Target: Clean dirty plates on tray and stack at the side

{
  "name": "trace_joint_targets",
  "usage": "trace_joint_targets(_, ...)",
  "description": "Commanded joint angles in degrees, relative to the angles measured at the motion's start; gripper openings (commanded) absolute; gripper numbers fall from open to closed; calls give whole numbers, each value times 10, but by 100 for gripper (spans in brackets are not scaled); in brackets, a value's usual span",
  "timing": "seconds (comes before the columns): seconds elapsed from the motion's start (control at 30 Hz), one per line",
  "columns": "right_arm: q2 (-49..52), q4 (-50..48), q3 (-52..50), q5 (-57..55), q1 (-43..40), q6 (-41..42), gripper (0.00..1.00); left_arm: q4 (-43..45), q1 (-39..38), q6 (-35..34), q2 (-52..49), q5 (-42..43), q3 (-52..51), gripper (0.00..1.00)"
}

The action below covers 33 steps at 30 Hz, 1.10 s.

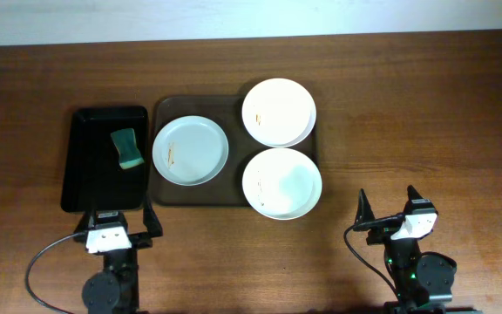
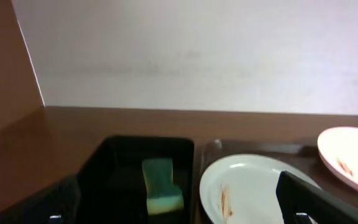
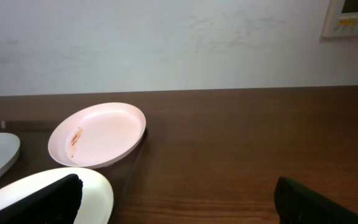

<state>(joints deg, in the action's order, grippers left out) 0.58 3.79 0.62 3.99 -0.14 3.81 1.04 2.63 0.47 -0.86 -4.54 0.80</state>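
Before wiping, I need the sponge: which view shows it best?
Overhead: the sponge lies whole in the black tray. Left wrist shows it too, low in frame and softer; right wrist misses it.

You see white plates (image 1: 190, 150), three streaked with thin brownish-orange smears (image 1: 171, 157), a dark brown tray (image 1: 229, 194) and a black tray (image 1: 90, 170). The sponge (image 1: 127, 148) is green on top, with a paler layer that may be yellowish. Your table (image 1: 425, 105) is reddish-brown wood grain.
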Motion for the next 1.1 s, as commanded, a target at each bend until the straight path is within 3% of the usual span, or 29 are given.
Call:
trace_joint_targets(0.0, -4, -2, -3, 3, -3, -4, 98, 23, -2, 11, 5, -6, 3, 99)
trace_joint_targets(0.23, -4, 3, 13, 3, -3, -4, 98, 10, -2, 11, -72, 22, 90, 99)
trace_joint_targets(0.37, 3, 16, 54, 3, -3, -4, 98, -91, -2, 35, -288, 59, 316, 99)
trace_joint_targets(0.43, 13, 67, 100, 3, -3, -4, 98, -120, -2, 35, -384, 67, 403, 99)
trace_joint_targets(0.57, 70, 164, 203, 10, -3, -4, 98, -125, -2, 35, -508, 74, 479, 99)
trace_joint_targets(0.7, 177, 180, 302, 73, -2, -4, 99, -122, -2, 35, -535, 153, 479, 99)
trace_joint_targets(0.87, 394, 240, 460, 213, -2, -3, 98, -200, -2, 35, -537, 160, 479, 99)
trace_joint_targets(1.07, 601, 432, 672, 245, -2, -4, 98, -217, -2, 2, -554, 162, 528, 99)
